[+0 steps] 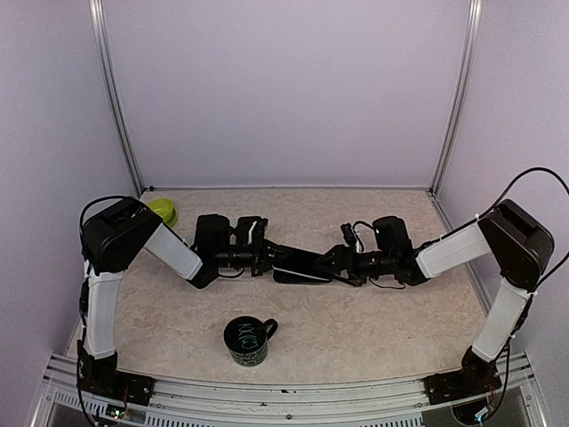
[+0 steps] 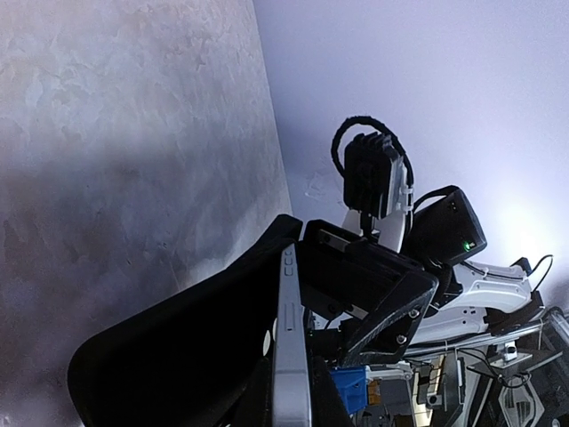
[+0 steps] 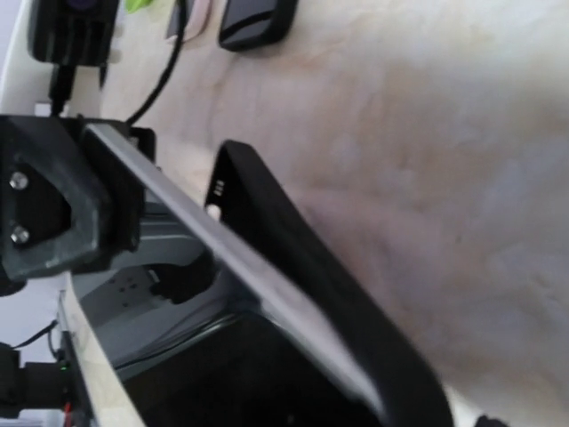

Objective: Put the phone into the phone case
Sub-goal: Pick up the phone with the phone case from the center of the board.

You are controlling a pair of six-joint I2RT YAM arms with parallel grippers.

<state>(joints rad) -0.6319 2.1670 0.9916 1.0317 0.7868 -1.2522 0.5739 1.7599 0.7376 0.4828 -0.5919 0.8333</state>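
Observation:
The phone (image 2: 291, 356) stands on edge, its silver side rim running up between my left gripper's fingers. My left gripper (image 1: 265, 258) is shut on that rim. The black phone case (image 2: 178, 356) lies against the phone's back, angled away from it. Only one corner of the case (image 3: 302, 249) sits over the phone (image 3: 222, 253), and the dark screen fills the bottom of the right wrist view. My right gripper (image 1: 342, 265) meets them from the right with its jaws spread wide about their end. One of its fingers (image 2: 391, 307) stands beside the screen. Its pads are hidden.
A black mug (image 1: 247, 341) with green scribble stands near the front edge, ahead of the arms' meeting point. A green bowl (image 1: 163, 211) sits at the back left, close to the left arm's elbow. Walls and metal posts close in the table's far corners.

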